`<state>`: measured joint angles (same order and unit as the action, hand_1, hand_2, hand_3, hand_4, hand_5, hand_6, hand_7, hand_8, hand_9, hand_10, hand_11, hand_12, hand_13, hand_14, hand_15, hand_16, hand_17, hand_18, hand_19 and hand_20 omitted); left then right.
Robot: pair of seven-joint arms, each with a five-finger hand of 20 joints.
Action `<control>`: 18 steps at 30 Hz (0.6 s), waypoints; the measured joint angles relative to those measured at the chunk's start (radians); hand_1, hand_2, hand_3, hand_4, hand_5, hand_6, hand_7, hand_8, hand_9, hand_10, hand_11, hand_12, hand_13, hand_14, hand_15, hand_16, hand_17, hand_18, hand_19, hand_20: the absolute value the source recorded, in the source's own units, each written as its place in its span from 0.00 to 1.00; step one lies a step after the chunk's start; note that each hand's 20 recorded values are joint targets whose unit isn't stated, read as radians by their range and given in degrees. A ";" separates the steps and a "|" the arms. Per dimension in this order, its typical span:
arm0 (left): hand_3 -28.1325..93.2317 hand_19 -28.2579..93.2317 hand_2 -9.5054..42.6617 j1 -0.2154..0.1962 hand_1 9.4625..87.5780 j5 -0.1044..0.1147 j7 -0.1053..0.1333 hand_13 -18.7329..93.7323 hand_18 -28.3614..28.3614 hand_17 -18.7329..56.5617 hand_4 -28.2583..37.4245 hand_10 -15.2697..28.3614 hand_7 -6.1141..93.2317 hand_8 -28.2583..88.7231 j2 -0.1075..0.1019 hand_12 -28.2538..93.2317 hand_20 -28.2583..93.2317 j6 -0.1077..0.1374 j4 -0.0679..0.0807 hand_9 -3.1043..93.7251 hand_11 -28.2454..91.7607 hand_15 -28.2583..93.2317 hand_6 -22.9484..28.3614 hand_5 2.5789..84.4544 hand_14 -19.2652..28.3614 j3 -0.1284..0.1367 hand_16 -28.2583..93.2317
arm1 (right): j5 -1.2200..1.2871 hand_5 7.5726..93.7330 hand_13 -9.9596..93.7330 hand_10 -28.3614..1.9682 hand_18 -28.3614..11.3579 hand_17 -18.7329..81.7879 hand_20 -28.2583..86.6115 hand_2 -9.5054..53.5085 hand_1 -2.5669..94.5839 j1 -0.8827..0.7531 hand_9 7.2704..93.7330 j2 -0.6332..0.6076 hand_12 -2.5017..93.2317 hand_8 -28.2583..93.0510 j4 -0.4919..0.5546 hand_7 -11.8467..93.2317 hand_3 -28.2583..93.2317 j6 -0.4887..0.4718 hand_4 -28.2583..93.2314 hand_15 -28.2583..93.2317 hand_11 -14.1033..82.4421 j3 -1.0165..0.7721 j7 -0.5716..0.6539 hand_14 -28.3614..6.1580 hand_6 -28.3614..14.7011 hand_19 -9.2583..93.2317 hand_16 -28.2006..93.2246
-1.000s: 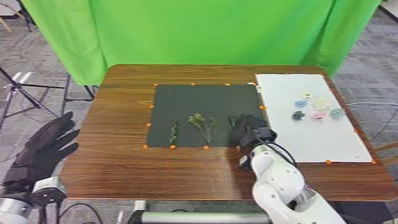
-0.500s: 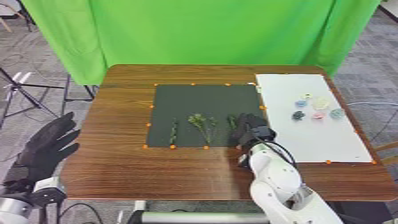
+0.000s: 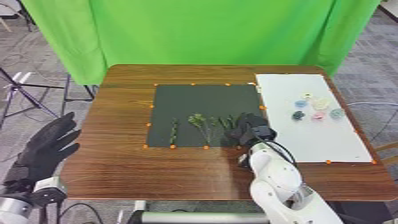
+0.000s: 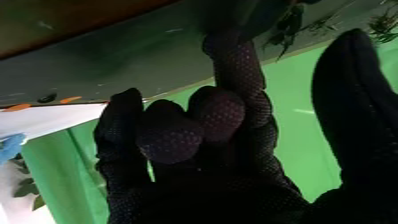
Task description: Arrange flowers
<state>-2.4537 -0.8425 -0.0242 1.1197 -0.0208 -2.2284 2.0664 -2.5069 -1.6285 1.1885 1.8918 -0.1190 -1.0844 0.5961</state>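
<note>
On the brown wooden tabletop, leafy green stems lay spaced across the near part of a dark mat, while small flower heads in blue, cream, pink and teal sat clustered on the white sheet to its right. At the mat's near right corner was the robot's black-gloved right hand, thumb held apart from fingers partly bent, partly straight. Just beyond the tabletop's left edge, the left hand had its fingers straight and slightly spread.
</note>
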 measured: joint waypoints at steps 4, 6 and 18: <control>0.81 0.51 0.14 0.000 0.19 0.000 0.000 0.28 0.82 0.08 0.02 0.55 0.28 0.15 0.000 0.40 0.31 0.000 0.000 0.22 0.31 0.37 0.46 0.21 0.66 0.000 0.29 | -0.032 0.66 0.72 0.52 0.12 0.40 0.72 0.00 0.24 -0.003 0.70 0.000 0.58 0.11 0.000 0.64 0.88 -0.001 0.00 0.92 0.83 -0.005 0.013 0.49 0.61 0.85 0.55; 0.81 0.51 0.14 0.000 0.19 0.000 0.000 0.28 0.82 0.08 0.02 0.55 0.28 0.15 0.000 0.40 0.31 0.000 0.000 0.22 0.31 0.37 0.46 0.21 0.66 0.000 0.29 | -0.052 0.65 0.71 0.51 0.12 0.40 0.72 0.00 0.24 -0.007 0.68 0.000 0.59 0.11 0.000 0.63 0.88 -0.002 0.00 0.93 0.83 -0.012 0.020 0.47 0.60 0.85 0.55; 0.81 0.51 0.15 -0.002 0.19 0.000 0.001 0.28 0.82 0.08 0.02 0.55 0.28 0.15 0.004 0.40 0.31 -0.001 0.000 0.22 0.31 0.37 0.46 0.21 0.66 0.001 0.29 | -0.058 0.34 0.56 0.38 0.15 0.37 0.73 0.00 0.35 -0.001 0.36 -0.056 0.34 0.09 -0.002 0.54 0.96 0.160 0.02 0.94 0.60 -0.093 0.060 0.41 0.48 0.86 0.48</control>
<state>-2.4556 -0.8427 -0.0237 1.1233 -0.0214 -2.2285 2.0672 -2.5653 -1.6299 1.1325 1.8897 0.0410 -1.1773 0.6561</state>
